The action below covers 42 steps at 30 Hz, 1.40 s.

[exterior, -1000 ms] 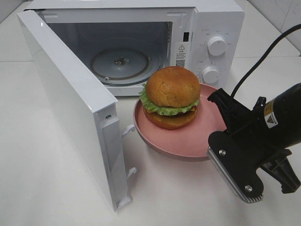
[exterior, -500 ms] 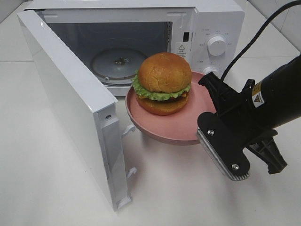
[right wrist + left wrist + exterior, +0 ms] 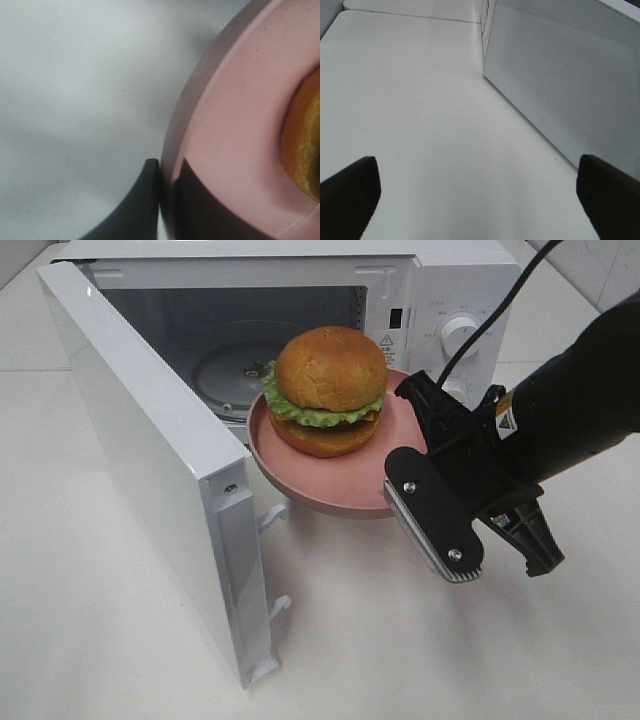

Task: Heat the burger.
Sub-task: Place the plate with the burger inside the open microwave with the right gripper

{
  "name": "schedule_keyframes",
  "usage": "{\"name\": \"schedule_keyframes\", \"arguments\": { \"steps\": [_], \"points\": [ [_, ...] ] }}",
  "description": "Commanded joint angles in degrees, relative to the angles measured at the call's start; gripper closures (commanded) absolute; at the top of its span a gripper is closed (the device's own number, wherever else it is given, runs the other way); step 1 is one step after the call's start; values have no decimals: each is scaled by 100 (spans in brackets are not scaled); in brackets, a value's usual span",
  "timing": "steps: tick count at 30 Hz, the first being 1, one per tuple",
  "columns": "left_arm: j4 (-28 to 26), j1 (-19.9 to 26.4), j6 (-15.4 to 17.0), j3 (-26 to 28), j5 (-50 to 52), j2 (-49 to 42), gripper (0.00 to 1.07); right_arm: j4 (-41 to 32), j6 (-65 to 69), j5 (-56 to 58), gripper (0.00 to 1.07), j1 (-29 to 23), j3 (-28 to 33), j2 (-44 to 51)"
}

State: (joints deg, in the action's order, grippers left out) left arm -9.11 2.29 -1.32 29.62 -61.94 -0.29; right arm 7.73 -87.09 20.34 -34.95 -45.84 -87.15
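You are looking at the burger [image 3: 328, 390] sitting near the middle of the pink plate [image 3: 325, 490], right at the mouth of the open microwave [image 3: 450, 290] and in front of its glass turntable [image 3: 235, 370]. The right fingers [image 3: 145, 200] are pinching the plate's rim on the right side, one above and one beneath, nearly closed on the thin edge, so the bun is lying well apart from them. The right arm is reaching in from the right, its wrist slanting down towards the oven's open door [image 3: 150, 450], a black cable [image 3: 480, 325] trailing behind. From above, the arm's body is hiding the pinch itself and the nearest stretch of rim; the right wrist view is cutting the burger to an orange sliver. The left fingers [image 3: 347, 197] are standing wide apart, holding nothing, over bare worktop [image 3: 420, 110] beside a white dotted panel.
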Motion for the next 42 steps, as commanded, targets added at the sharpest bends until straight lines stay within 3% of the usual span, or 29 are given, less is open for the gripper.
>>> {"name": "schedule_keyframes", "arguments": {
  "steps": [1, 10, 42],
  "points": [
    [-6, 23, 0, -6, 86, -103, 6, -29, -52, -355, 107, 6, -258, -143],
    [-6, 23, 0, -6, 86, -103, 6, -57, -46, -355, 107, -212, -837, -756],
    [-6, 23, 0, -6, 86, -103, 6, -269, 401, -126, 107, -212, -2429, -2137]
  ]
}}
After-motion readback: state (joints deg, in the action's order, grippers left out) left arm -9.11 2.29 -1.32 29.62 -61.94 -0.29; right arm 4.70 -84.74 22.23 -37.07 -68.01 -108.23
